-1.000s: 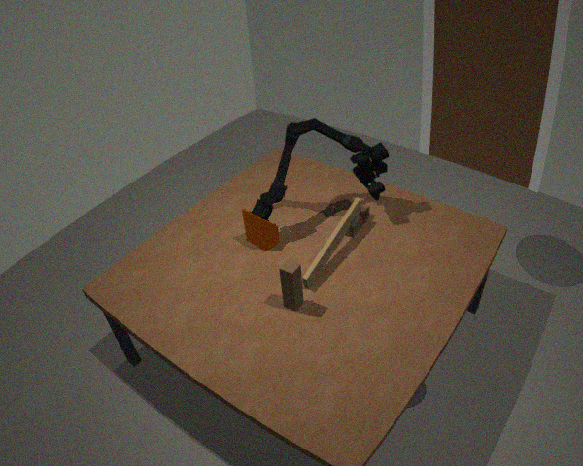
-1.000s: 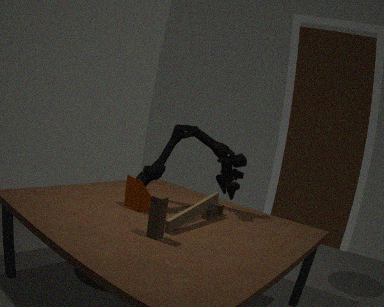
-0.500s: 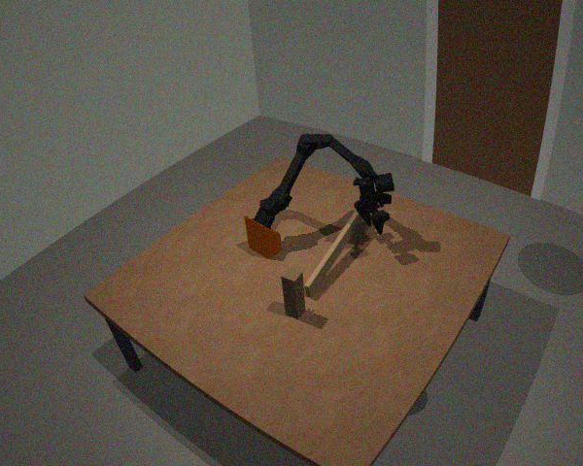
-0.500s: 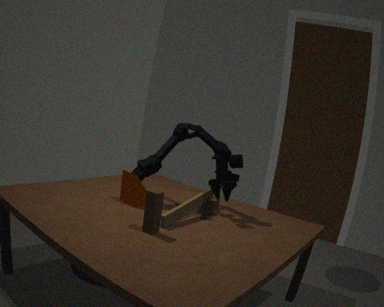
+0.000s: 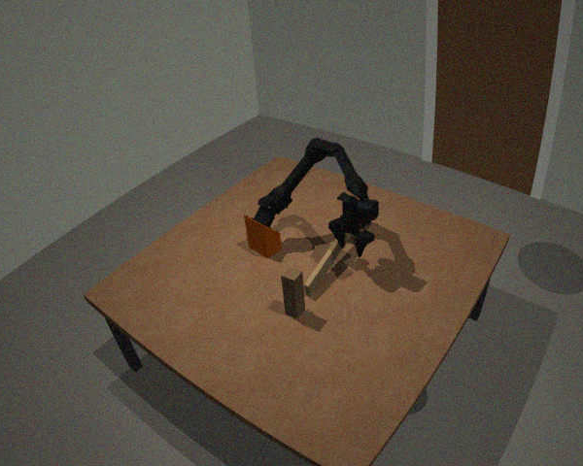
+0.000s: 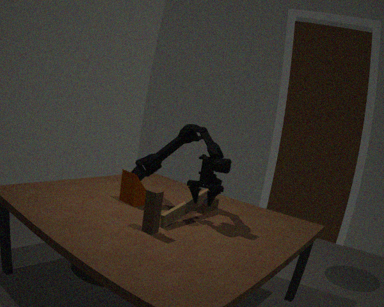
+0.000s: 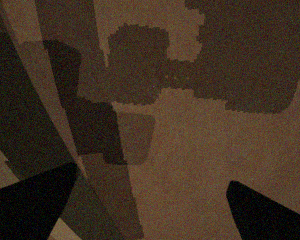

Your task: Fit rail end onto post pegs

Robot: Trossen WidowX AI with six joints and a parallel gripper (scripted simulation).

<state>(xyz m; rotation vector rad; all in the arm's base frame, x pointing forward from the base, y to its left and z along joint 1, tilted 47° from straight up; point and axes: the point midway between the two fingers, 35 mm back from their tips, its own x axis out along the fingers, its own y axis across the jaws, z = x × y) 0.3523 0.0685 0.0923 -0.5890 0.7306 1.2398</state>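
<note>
Matte black jointed arm (image 5: 301, 170), chunky links, orange base panel (image 5: 262, 236).
</note>
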